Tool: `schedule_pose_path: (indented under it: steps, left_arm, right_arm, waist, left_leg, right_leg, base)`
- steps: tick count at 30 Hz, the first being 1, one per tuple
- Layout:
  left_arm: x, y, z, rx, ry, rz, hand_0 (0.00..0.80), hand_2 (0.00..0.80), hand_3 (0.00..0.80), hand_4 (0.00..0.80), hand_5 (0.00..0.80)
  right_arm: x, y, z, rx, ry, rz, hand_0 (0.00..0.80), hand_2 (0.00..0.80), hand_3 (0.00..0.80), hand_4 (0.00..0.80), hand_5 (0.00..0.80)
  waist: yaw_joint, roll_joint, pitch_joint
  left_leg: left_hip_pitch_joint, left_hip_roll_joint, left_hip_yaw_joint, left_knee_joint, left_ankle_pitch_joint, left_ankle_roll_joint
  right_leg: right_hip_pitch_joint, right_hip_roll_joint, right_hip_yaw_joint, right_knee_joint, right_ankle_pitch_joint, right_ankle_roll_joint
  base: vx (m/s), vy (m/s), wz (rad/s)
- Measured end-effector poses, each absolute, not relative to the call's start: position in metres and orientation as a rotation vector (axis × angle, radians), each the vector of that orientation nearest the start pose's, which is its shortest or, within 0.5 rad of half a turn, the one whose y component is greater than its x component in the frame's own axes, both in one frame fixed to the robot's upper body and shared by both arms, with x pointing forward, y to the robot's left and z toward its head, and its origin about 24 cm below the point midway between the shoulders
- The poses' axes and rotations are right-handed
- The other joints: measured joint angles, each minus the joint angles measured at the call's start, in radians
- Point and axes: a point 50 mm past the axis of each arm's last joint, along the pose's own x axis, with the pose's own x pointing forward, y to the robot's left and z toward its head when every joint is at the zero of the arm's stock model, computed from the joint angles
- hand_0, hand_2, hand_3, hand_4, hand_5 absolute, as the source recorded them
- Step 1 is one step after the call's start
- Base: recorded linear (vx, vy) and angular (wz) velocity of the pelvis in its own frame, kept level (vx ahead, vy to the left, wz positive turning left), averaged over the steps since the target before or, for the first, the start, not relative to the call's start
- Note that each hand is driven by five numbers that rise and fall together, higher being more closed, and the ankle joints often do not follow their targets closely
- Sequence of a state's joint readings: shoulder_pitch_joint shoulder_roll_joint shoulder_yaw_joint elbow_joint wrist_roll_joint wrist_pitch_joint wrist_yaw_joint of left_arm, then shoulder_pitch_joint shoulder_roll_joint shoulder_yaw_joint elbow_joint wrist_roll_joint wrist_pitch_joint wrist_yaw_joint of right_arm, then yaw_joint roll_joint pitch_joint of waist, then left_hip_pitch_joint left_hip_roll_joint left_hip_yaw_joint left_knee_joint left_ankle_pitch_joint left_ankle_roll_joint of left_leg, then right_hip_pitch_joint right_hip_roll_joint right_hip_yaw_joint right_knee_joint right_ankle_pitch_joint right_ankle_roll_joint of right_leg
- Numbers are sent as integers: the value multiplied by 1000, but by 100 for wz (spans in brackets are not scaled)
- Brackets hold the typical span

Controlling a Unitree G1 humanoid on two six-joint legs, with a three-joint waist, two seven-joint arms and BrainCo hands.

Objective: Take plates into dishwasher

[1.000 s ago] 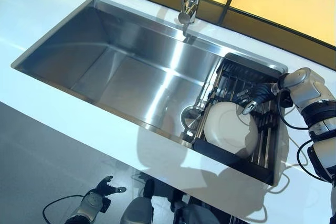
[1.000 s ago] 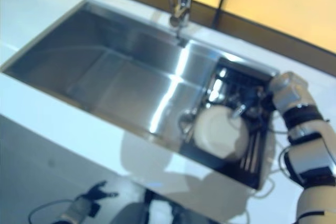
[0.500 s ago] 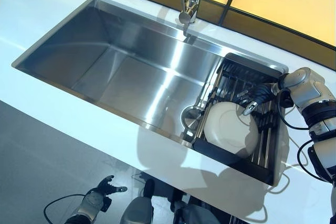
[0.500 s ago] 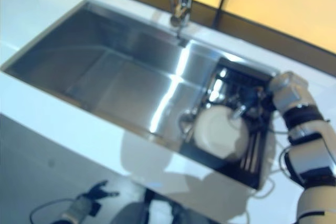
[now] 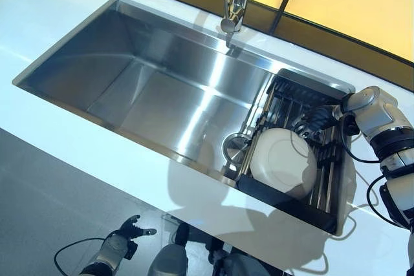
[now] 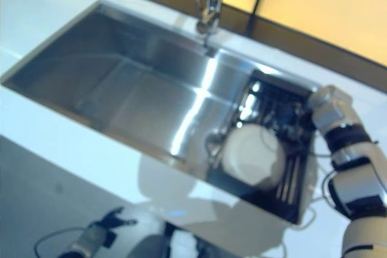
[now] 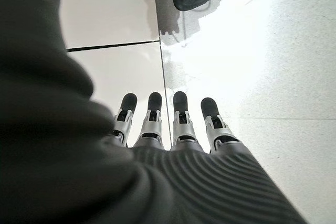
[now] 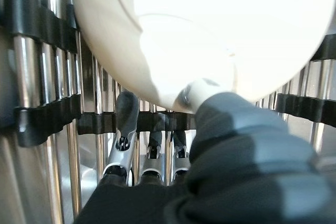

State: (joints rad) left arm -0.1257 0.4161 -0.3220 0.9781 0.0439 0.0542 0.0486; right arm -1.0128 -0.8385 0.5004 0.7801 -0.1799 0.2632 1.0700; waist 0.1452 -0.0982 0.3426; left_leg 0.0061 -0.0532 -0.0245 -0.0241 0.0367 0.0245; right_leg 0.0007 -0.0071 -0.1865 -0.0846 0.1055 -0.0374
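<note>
A white plate (image 5: 281, 163) lies tilted in the black drying rack (image 5: 284, 200) at the right end of the sink. My right hand (image 5: 315, 119) is at the plate's far right rim. In the right wrist view its fingers (image 8: 124, 129) stop just short of the plate's rim, over the rack's bars, and the thumb (image 8: 199, 94) lies on the plate's upper face, but the rim is not pinched yet. The plate still rests on the rack. My left hand (image 5: 124, 236) hangs low over the floor, fingers (image 7: 178, 121) straight and empty.
The steel sink (image 5: 162, 88) is set in a white counter (image 5: 97, 153), with a faucet (image 5: 234, 4) at its back edge and a round drain strainer (image 5: 234, 147) just left of the rack. A dark strip and yellow wall run behind the counter.
My right hand has partly closed at the plate's far right rim. The plate and the left hand have not moved.
</note>
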Motion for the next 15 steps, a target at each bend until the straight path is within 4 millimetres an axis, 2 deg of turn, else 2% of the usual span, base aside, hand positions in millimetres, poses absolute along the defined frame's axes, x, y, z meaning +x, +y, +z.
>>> schedule_pose_path:
  steps: [6, 11, 14, 15]
  left_arm:
    - [181, 262, -113, 623, 933, -45, 0, 0, 0, 0, 0]
    - [179, 263, -114, 626, 938, -36, 0, 0, 0, 0, 0]
    - [177, 265, -115, 625, 948, -27, 0, 0, 0, 0, 0]
    - [176, 266, -115, 623, 954, -22, 0, 0, 0, 0, 0]
  right_arm:
    - [365, -268, 171, -932, 708, 660, 687, 687, 687, 687, 687]
    - [363, -265, 168, -912, 697, 664, 797, 797, 797, 797, 797]
    - [363, -262, 167, -909, 691, 669, 781, 781, 781, 781, 781]
    - [363, -261, 167, -909, 689, 670, 731, 731, 731, 731, 731]
  waist:
    - [2, -18, -4]
    - [3, -28, -4]
    - [3, -34, -7]
    - [2, -37, -8]
  left_leg:
    - [4, 2, 10, -3, 0, 0]
    - [22, 4, 19, -14, 0, 0]
    - [34, 5, 23, -24, 0, 0]
    - [34, 6, 23, -24, 0, 0]
  right_leg:
    - [0, 2, 8, 0, 0, 0]
    - [10, 4, 15, 0, 0, 0]
    - [15, 6, 16, 0, -1, 1]
    - [15, 6, 16, 0, -1, 2]
  base:
    - [-8, 7, -2]
    - [-18, 13, -6]
    - [-18, 1, -5]
    - [-14, -5, -3]
